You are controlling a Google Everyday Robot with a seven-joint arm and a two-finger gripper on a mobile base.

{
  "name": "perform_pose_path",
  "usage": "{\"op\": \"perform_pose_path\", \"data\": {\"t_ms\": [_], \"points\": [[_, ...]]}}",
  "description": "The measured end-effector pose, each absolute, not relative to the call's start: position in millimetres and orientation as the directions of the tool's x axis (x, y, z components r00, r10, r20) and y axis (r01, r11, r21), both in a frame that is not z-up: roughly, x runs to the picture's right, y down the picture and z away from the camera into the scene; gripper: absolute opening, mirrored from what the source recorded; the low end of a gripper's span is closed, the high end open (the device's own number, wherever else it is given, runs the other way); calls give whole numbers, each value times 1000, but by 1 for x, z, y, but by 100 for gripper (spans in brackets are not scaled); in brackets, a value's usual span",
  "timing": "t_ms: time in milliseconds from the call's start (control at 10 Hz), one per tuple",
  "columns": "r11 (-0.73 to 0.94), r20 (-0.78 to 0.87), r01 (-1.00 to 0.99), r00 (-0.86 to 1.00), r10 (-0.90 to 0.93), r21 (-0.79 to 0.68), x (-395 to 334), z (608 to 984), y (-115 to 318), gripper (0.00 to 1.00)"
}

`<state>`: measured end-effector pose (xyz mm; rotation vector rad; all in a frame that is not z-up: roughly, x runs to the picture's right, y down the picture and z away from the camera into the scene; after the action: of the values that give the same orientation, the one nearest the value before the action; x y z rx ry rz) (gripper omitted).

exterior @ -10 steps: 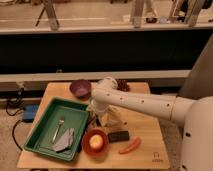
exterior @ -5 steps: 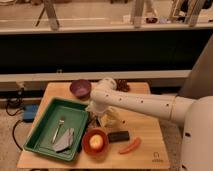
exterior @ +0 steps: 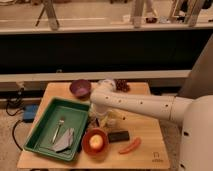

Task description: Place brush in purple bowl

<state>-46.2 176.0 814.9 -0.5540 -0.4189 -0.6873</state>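
Purple bowl sits at the back of the table, brush-free. Hand low beside the green tray, same spot as a second ago; can't tell its grip. Brush likely hidden underneath.

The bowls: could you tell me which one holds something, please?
The orange-red bowl by the claw, holding a yellow thing; the purple bowl at the back is empty.
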Motion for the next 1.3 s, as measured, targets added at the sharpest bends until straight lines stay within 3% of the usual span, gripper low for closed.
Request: {"op": "perform_pose_path", "data": {"t_ms": [300, 1300], "points": [[633, 524, 686, 709, -472, -359, -43, 819, 184, 72], [585, 557, 720, 679, -479, -373, -65, 833, 197, 73]]}}
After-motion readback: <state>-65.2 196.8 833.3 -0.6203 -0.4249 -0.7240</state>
